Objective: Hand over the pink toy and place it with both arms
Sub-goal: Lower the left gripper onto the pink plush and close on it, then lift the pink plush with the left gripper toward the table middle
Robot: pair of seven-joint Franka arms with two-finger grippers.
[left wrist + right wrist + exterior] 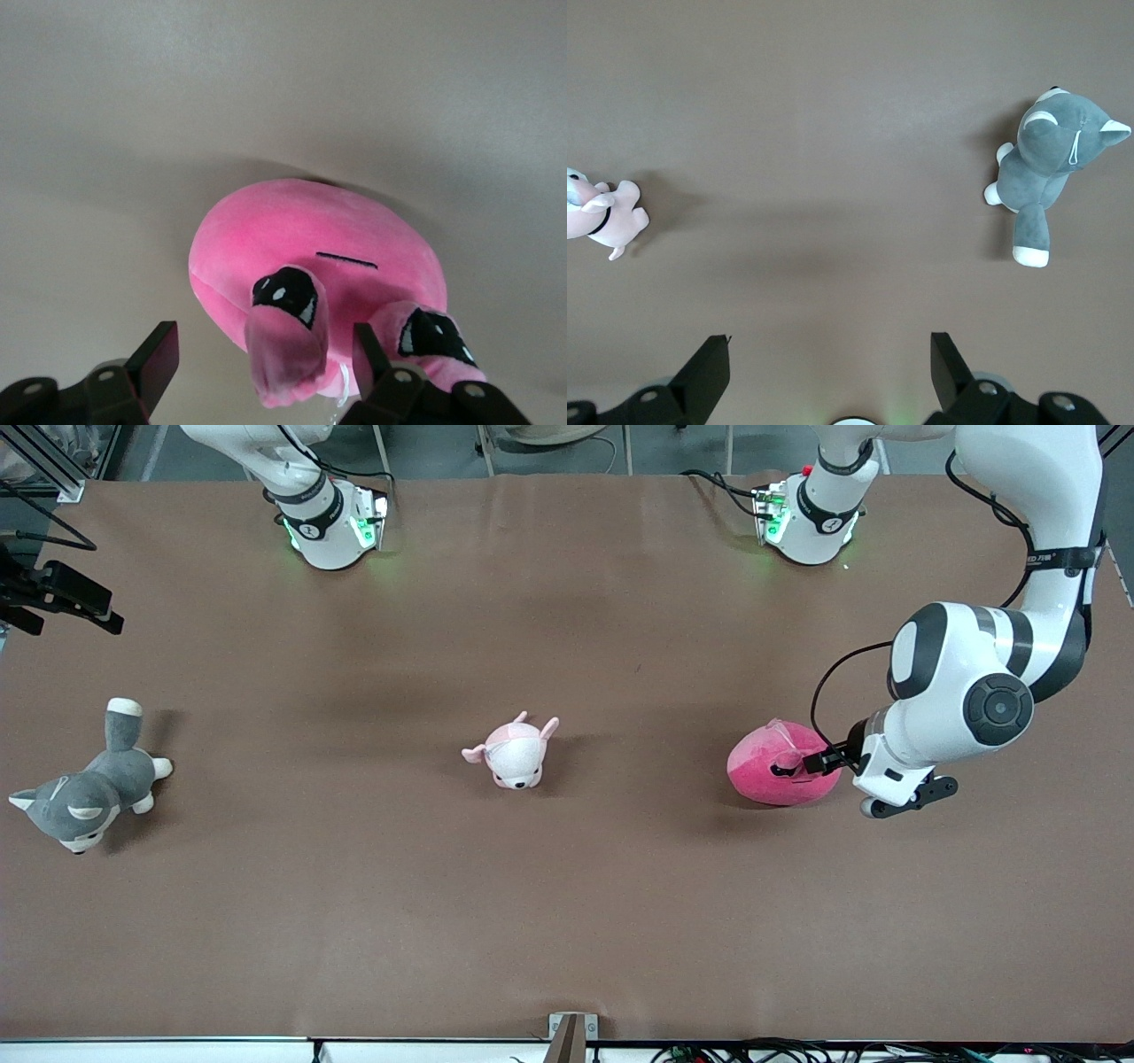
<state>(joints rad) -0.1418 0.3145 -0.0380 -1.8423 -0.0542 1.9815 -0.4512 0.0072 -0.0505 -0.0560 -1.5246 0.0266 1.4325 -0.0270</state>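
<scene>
The pink toy [769,778] is a round hot-pink plush lying on the brown table toward the left arm's end. In the left wrist view, the pink toy [310,230] shows its thin line mouth and black droopy eyes. My left gripper [796,766] is low at the toy. It is open [264,345], with its two fingers on either side of a pink flap beside one eye, not closed on it. My right gripper [828,345] is open and empty, high over the table near its own base. It is at the left edge of the front view, and that arm waits.
A small pale pink-and-white plush animal [514,753] lies at the table's middle; it also shows in the right wrist view [602,212]. A grey-and-white plush dog [89,793] lies toward the right arm's end, also seen by the right wrist camera [1050,150]. My black right gripper overhangs that end.
</scene>
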